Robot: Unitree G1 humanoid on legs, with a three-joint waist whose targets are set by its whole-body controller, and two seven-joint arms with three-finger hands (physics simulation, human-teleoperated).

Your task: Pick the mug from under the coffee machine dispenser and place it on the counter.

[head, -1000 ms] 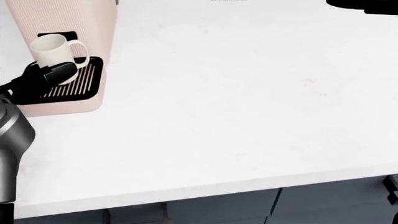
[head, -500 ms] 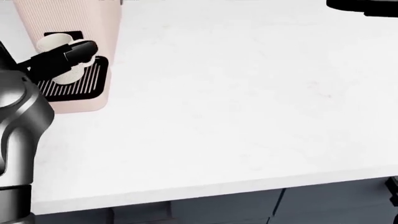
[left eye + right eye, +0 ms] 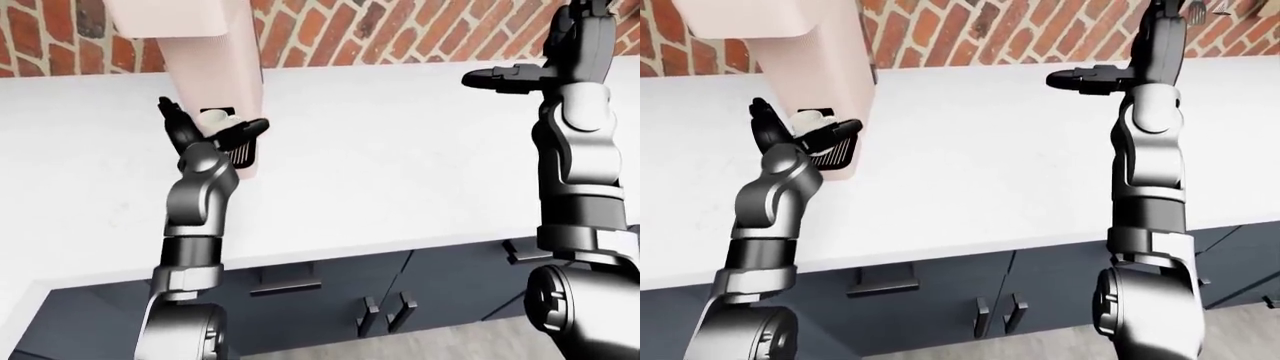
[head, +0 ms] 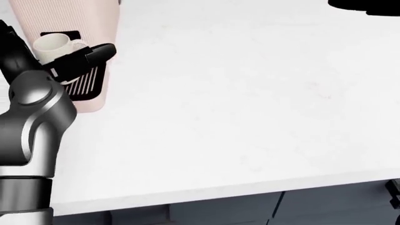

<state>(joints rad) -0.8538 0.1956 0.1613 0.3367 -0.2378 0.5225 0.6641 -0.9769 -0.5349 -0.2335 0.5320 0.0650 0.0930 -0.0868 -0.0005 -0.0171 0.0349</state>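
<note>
White bench [image 4: 250, 117] against a brick wall [image 3: 400, 30], white mug [image 4: 51, 45] on the drip tray [image 4: 84, 84] of a pink coffee machine [image 4: 69, 18], no writing legible, left hand [image 4: 59, 58] spread about the mug, right hand [image 3: 1090, 79] raised, fingers spread, dark cabinets [image 3: 330, 292] below

Mug [image 4: 52, 46] on coffee machine [image 4: 65, 18] tray, head view's upper left; counter [image 4: 250, 103] spreads right.

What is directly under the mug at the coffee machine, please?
The mug stands on the coffee machine's black slatted drip tray. The left hand, fingers spread about the mug, covers its lower part, so the contact itself is hidden.
</note>
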